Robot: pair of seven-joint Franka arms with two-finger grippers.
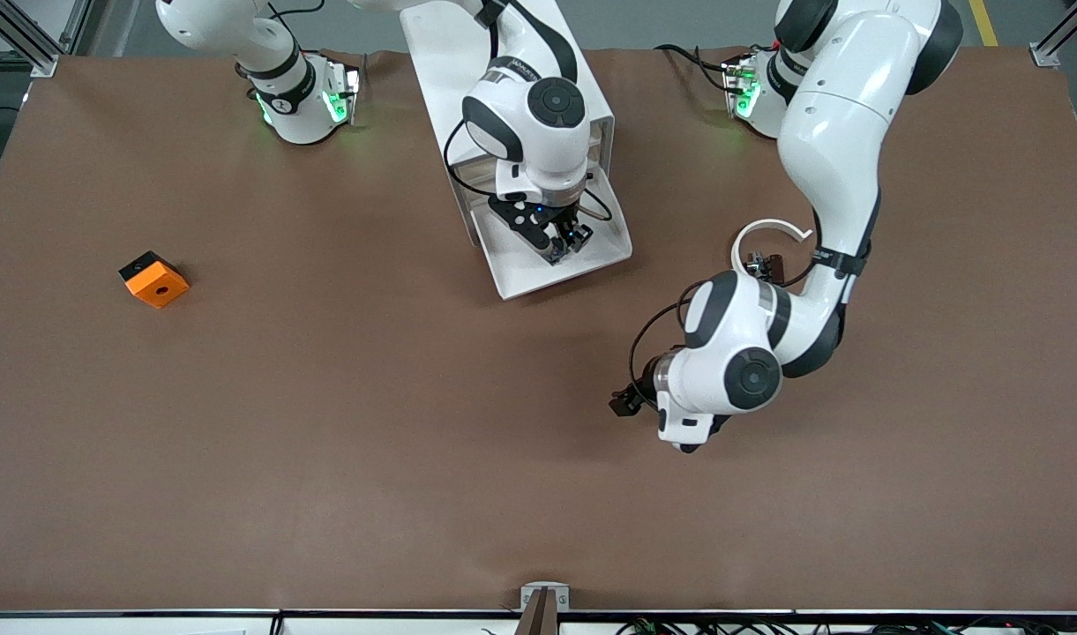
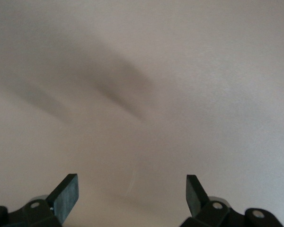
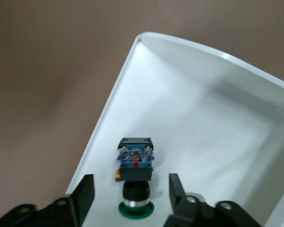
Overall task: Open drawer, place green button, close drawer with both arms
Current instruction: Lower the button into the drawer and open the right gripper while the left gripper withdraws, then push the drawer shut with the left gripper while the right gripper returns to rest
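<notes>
The drawer (image 1: 538, 275) stands pulled out of the white cabinet (image 1: 450, 53) toward the front camera. My right gripper (image 1: 560, 238) hangs low over the drawer, open. In the right wrist view the button (image 3: 136, 170) lies on the drawer's white floor (image 3: 203, 137) near a side wall. Its green cap points toward the wrist. It lies between the fingers of my right gripper (image 3: 131, 184), and neither finger touches it. My left gripper (image 1: 626, 403) is open and empty over bare brown table, nearer the front camera than the drawer. The left wrist view shows my left gripper (image 2: 132, 189) over bare table only.
An orange cube (image 1: 154, 279) with a round hole lies toward the right arm's end of the table. A white curved strip (image 1: 767, 231) with small black clips (image 1: 765, 263) lies beside the left arm's forearm.
</notes>
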